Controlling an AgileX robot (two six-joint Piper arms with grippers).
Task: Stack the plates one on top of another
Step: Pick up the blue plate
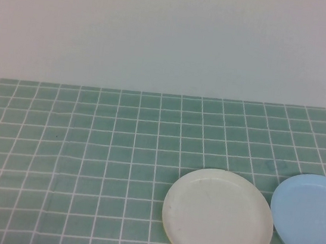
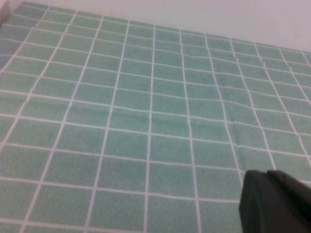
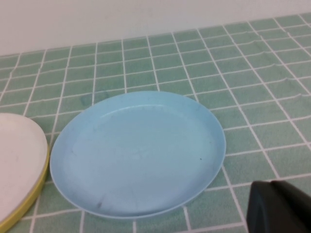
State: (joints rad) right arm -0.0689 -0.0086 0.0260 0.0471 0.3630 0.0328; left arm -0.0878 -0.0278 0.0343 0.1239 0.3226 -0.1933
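A white plate point(image 1: 217, 218) lies near the table's front, right of centre. It rests on a yellow plate whose rim point(image 3: 35, 195) shows under its edge. Just to its right lies a light blue plate point(image 1: 312, 220) point(image 3: 138, 153), flat on the cloth, a narrow gap apart from the stack and cut off by the high view's edge. Neither arm shows in the high view. My left gripper point(image 2: 266, 177) is shut and empty over bare cloth. My right gripper point(image 3: 271, 187) is shut and empty, just off the blue plate's rim.
A green checked tablecloth point(image 1: 87, 148) covers the table. A plain pale wall point(image 1: 174, 33) rises behind the far edge. The left half of the cloth holds nothing.
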